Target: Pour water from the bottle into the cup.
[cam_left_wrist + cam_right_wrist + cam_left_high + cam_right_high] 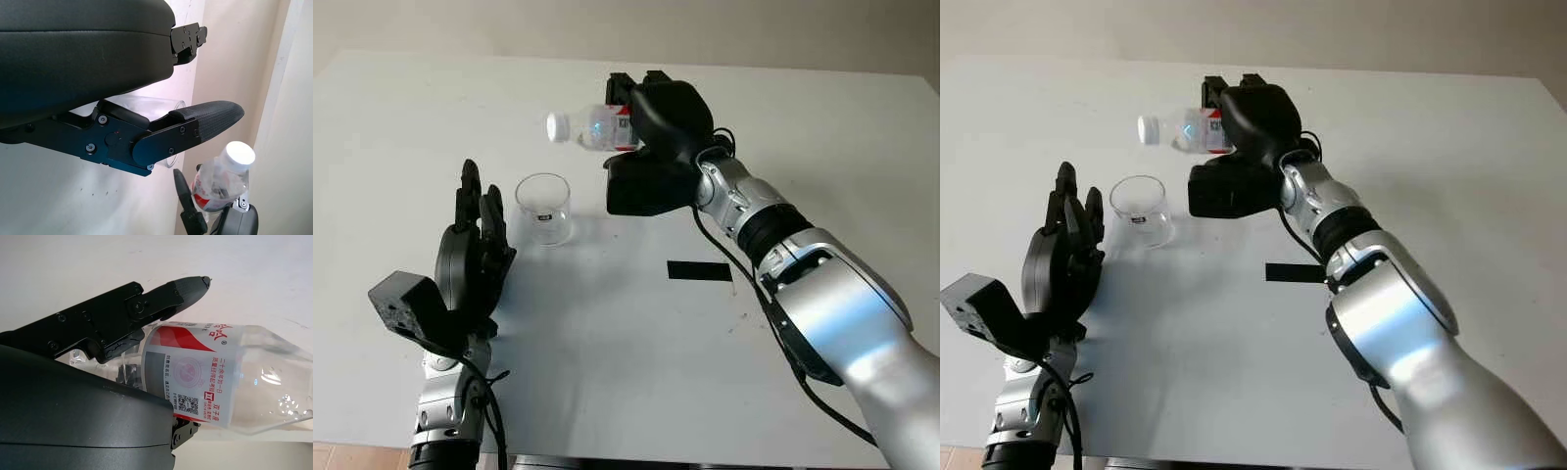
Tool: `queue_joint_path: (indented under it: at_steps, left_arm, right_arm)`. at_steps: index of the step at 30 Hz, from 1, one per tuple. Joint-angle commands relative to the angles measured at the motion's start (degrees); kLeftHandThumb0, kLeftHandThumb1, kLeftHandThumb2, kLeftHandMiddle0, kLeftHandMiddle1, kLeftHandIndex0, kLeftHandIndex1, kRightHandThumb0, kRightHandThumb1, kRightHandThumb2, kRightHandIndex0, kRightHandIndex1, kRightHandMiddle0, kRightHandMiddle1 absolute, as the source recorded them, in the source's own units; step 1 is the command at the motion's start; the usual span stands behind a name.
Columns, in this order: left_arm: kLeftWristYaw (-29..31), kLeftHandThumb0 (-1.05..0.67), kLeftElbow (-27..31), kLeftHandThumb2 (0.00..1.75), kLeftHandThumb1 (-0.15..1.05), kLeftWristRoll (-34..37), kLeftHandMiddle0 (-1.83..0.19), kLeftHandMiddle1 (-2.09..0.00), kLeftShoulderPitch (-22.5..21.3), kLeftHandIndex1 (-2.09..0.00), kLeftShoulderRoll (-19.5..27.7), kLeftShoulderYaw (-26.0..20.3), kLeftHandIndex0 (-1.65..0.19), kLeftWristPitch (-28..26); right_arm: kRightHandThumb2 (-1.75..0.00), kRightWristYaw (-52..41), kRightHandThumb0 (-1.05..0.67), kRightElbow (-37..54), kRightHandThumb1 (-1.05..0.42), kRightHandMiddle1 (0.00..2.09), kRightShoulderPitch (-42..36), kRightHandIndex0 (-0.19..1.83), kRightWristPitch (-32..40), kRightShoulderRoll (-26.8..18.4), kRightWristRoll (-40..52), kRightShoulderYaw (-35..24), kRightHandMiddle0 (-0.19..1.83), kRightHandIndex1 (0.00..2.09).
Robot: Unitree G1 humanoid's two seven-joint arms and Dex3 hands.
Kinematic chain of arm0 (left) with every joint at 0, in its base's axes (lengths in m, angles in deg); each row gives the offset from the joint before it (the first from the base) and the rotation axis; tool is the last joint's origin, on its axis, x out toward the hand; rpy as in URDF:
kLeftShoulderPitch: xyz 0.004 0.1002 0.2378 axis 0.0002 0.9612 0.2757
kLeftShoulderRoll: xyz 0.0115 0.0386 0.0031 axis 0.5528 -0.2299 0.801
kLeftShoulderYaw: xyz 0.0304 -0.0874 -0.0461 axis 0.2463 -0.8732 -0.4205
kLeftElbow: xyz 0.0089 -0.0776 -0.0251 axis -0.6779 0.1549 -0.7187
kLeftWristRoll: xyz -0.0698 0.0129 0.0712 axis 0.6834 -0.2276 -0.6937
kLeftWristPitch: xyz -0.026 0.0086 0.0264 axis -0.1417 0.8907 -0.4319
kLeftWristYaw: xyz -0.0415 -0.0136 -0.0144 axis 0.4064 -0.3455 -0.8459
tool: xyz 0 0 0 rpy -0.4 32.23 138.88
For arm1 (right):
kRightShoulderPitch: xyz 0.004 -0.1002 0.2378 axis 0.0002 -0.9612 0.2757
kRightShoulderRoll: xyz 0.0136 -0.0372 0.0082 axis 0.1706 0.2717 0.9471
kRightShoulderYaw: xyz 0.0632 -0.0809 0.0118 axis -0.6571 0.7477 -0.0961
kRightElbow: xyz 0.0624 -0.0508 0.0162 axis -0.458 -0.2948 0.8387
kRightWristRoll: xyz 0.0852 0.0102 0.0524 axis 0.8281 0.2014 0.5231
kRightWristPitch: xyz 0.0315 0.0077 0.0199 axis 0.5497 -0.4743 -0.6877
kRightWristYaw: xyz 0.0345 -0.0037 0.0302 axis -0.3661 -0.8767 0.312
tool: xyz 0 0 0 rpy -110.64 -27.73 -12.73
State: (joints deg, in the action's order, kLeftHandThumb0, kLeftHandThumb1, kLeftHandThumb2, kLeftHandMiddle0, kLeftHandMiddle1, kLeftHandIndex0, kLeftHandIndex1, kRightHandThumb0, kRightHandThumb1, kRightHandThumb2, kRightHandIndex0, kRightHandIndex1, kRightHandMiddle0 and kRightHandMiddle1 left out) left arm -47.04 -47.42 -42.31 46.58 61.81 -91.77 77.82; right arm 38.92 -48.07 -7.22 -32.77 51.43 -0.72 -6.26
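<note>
Right hand (651, 122): clenched round the bottle's labelled middle, held up off the table (803, 117), beyond the cup and to its right.
Bottle (597, 127): lies almost level in that hand, long axis running sideways, white cap (556, 126) pointing out from the hand toward the robot's left.
Bottle to cup: the cap end hangs above the cup (543, 208) and a little behind its far rim; apart, not touching.
Cap: looks to be on the neck, so I judge no water can leave as things stand.
Bottle contents: clear; droplets on the inner wall near the shoulder; fill level cannot be told.
Cup contents: clear glass, upright on the table, appears empty.
Left hand (475, 245): open, holds nothing, just beside the cup on the robot's left, fingers (470, 191) pointing away from the robot.
Nearer hand: left is nearer the cup; right carries the bottle.
Coming move: my judgement is that the mouth must come forward over the rim and tip down; cap is the risk.
Dark strip (699, 271): on the table below the right forearm.
</note>
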Motion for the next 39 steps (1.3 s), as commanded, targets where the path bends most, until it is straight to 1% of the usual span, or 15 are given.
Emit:
queue_joint_path:
  at_steps: [1,2,3,9,13,15,17,19,21,25,28,29,31,34,39]
  left_arm:
    - [0.44,-0.75,0.41,0.74,1.05,0.2,0.12,-0.05,-0.12,-0.05,0.05,-0.03,0.17,0.23]
    - [0.47,-0.75,0.34,0.74,1.05,0.2,0.12,-0.05,-0.19,-0.05,0.07,-0.05,0.17,0.2]
    - [0.4,-0.75,0.28,0.74,1.05,0.11,0.12,-0.05,-0.25,-0.05,0.08,-0.06,0.17,0.19]
    - [0.26,-0.75,0.0,0.74,1.05,-0.12,0.11,-0.05,-0.49,-0.05,0.06,-0.06,0.17,0.27]
    - [0.53,-0.76,-0.12,0.74,1.05,-0.23,0.12,-0.05,-0.63,-0.05,0.11,0.12,0.17,0.44]
    - [0.61,-0.75,-0.09,0.75,1.05,-0.18,0.12,-0.05,-0.65,-0.05,0.07,0.11,0.17,0.56]
    - [0.72,-0.75,-0.17,0.75,1.05,0.03,0.12,-0.05,-0.64,-0.05,0.03,-0.01,0.17,0.59]
    - [0.29,-0.76,0.07,0.74,1.05,-0.29,0.11,-0.06,-0.5,-0.05,-0.02,0.01,0.17,0.34]
    - [0.09,-0.76,0.33,0.74,1.05,-0.3,0.11,-0.06,-0.24,-0.06,-0.17,0.01,0.16,0.25]
    - [-0.08,-0.75,0.58,0.74,1.05,-0.49,0.11,-0.06,0.35,-0.06,-0.31,0.14,0.16,0.63]
    - [-0.23,-0.75,0.89,0.75,1.05,-0.69,0.11,-0.05,0.54,-0.05,-0.5,0.36,0.17,0.66]
    - [-0.28,-0.75,0.92,0.75,1.05,-0.68,0.11,-0.05,0.55,-0.05,-0.59,0.38,0.17,0.64]
    - [-0.28,-0.75,0.86,0.75,1.05,-0.75,0.11,-0.05,0.6,-0.05,-0.68,0.39,0.17,0.77]
    - [-0.02,-0.75,0.45,0.75,1.05,-0.58,0.12,-0.05,0.55,-0.05,-0.79,0.21,0.17,1.09]
    - [-0.05,-0.76,-0.1,0.75,1.05,-0.71,0.12,-0.05,0.46,-0.05,-0.88,0.23,0.17,1.46]
  right_arm:
    - [-0.15,1.59,-0.24,-0.12,-1.05,2.09,2.96,0.97,-0.31,-1.09,-1.24,1.12,0.2,2.09]
    - [-0.14,2.0,-0.24,-0.21,-1.05,2.05,3.05,0.98,-0.49,-1.26,-1.53,1.45,0.16,2.09]
    - [-0.13,2.21,-0.24,-0.3,-1.05,1.93,3.14,0.99,-0.69,-1.4,-1.66,1.63,0.16,2.09]
    - [-0.1,3.39,-0.26,-0.56,-1.05,2.08,3.62,1.03,-1.17,-1.71,-2.48,2.85,0.1,2.09]
    - [-0.09,4.07,-0.29,-0.49,-1.05,1.93,3.97,1.03,-1.61,-1.62,-2.95,3.42,0.1,2.09]
    - [-0.08,4.38,-0.3,-0.43,-1.05,1.91,4.18,1.03,-1.55,-1.46,-3.29,3.87,0.1,2.09]
    - [-0.07,5.0,-0.31,-0.42,-1.05,2.04,4.32,1.03,-1.42,-1.27,-3.71,4.32,0.11,2.09]
    - [-0.07,5.28,-0.31,-0.37,-1.04,2.08,4.51,1.03,-1.67,-1.09,-3.88,4.53,0.11,2.09]
    - [-0.08,5.71,-0.3,-0.35,-1.05,2.09,4.92,1.04,-1.53,-1.09,-4.92,5.6,0.18,2.09]
    - [-0.07,9.46,-0.3,-0.49,-1.05,2.09,6.07,1.08,-0.15,-1.27,-9.83,9.99,0.35,2.09]
    - [-0.05,11.82,-0.32,-0.74,-1.03,2.09,6.82,1.08,0.71,-1.27,-12.7,12.55,0.37,2.09]
    - [-0.05,12.15,-0.31,-0.81,-1.03,2.09,7.08,1.1,0.74,-1.28,-13.39,13.23,0.42,2.09]
    - [-0.05,13.45,-0.32,-0.91,-1.03,2.09,7.43,1.11,1.14,-1.24,-14.51,14.37,0.45,2.09]
    - [-0.05,14.88,-0.35,-1.04,-1.02,2.09,7.77,1.12,1.45,-1.16,-15.53,15.42,0.44,2.09]
    - [-0.05,17.31,-0.38,-1.18,-1.03,2.09,8.12,1.19,2.24,-0.99,-16.92,16.83,0.58,2.09]
